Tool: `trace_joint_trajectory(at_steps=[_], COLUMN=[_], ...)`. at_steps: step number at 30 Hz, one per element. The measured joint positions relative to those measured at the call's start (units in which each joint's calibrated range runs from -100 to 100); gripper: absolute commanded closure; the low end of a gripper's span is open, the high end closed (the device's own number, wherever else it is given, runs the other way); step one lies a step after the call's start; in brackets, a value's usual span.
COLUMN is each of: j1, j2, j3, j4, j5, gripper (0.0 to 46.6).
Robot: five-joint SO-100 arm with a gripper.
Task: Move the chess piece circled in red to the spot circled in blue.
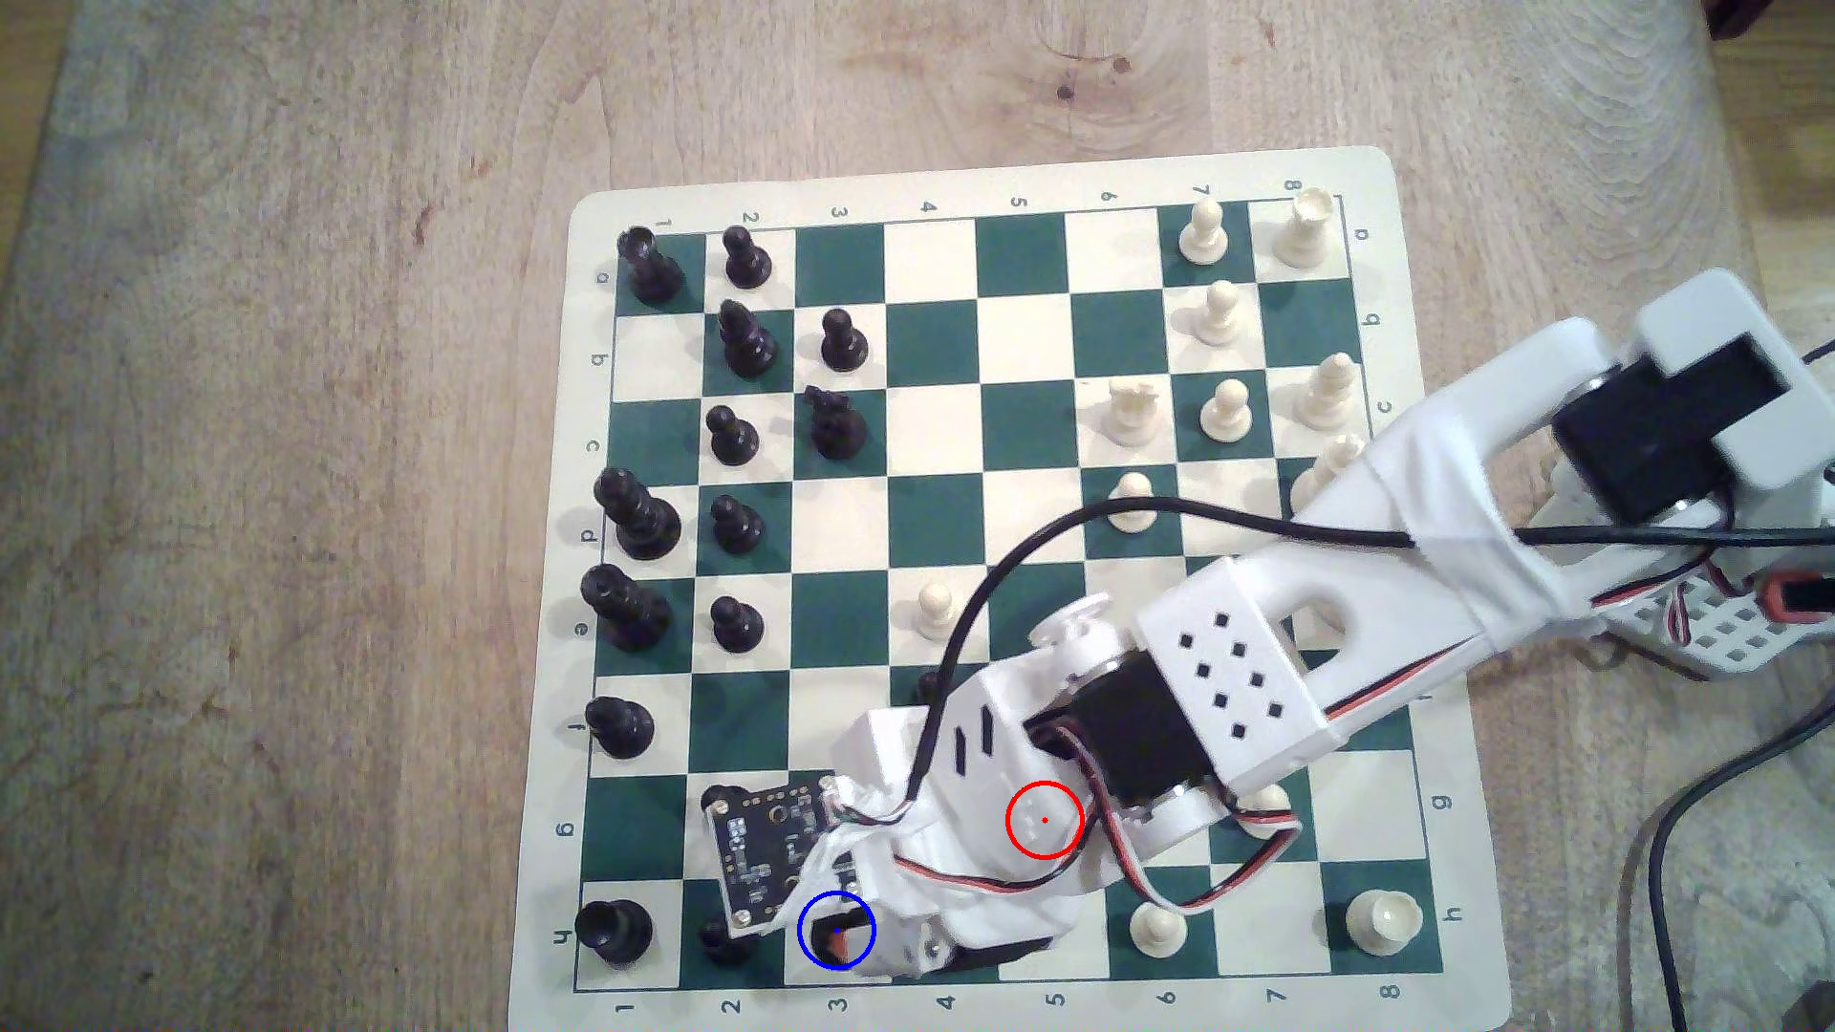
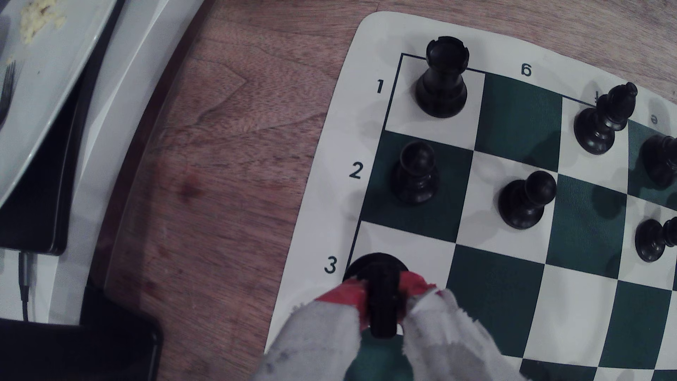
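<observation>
One black chess piece [image 2: 381, 293] stands on the cream square by the numeral 3, at the chessboard [image 2: 494, 293] edge, pinched between the claw [image 2: 383, 293]'s two red-tipped fingers [image 2: 348, 293]. In the exterior view the blue ring [image 1: 836, 930] marks that spot, with the claw [image 1: 844, 938] over it. Nearby in the wrist view stand one black rook [image 2: 442, 78] and two black pawns [image 2: 415, 174]. The board lies on a wooden desk [image 1: 298, 397].

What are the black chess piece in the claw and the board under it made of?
The chess piece looks like moulded plastic: smooth, dull sheen. The board seems a thin flexible printed mat, likely vinyl, with rounded corners. The tool's fingertips appear wrapped in red tape.
</observation>
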Motion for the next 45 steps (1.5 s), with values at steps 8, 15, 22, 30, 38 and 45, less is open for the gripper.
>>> trace_joint_trajectory(at_steps=[8, 15, 22, 30, 38, 45], j1=[0.0, 1.8, 1.4, 0.7, 0.6, 0.6], j2=[5.9, 9.4, 9.6, 9.6, 9.6, 9.6], j3=[-5.1, -8.0, -8.0, -8.0, -8.0, -8.0], j4=[0.0, 1.1, 1.3, 1.6, 1.9, 2.5], j5=[0.4, 0.6, 0.9, 0.9, 0.9, 1.5], gripper=[46.4, 46.4, 46.4, 46.4, 46.4, 39.3])
